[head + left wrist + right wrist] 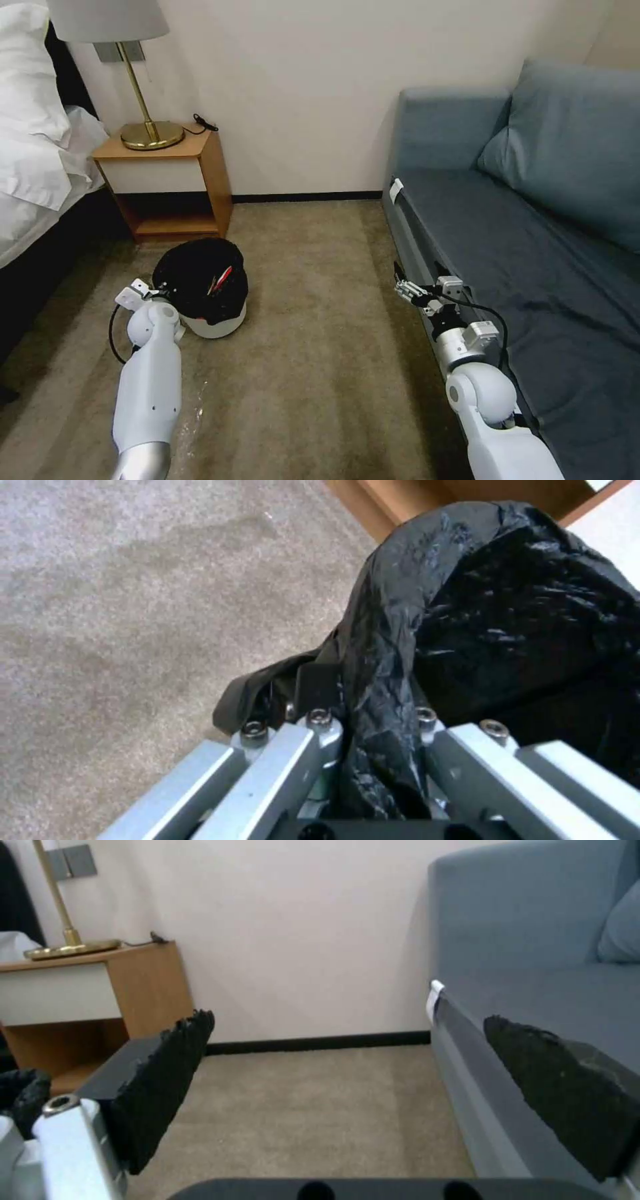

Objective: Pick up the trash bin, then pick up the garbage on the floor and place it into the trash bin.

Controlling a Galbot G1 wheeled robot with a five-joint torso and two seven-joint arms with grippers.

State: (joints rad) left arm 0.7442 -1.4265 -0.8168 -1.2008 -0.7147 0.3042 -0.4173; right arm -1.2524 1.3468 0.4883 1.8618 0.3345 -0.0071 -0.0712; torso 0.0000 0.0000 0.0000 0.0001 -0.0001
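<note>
In the head view the trash bin (pixel 208 293) sits on the carpet (pixel 320 373) before the wooden nightstand (pixel 170 183), a red packet (pixel 221 280) inside it. The left claw (pixel 148 291) is at its near rim. The right claw (pixel 408 291) hangs beside the sofa (pixel 533 267).

Left wrist view: the left claw (pixel 370 720) is clamped on the black bag (pixel 467 605) folded over the rim.

Right wrist view: the right claw (pixel 373 1075) is spread wide, holding nothing.

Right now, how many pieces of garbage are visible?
1: a red packet pokes up inside the trash bin, which the left pincer grips by its bagged rim. More may be hidden in the black bag. The right pincer hangs open by the sofa.
</note>
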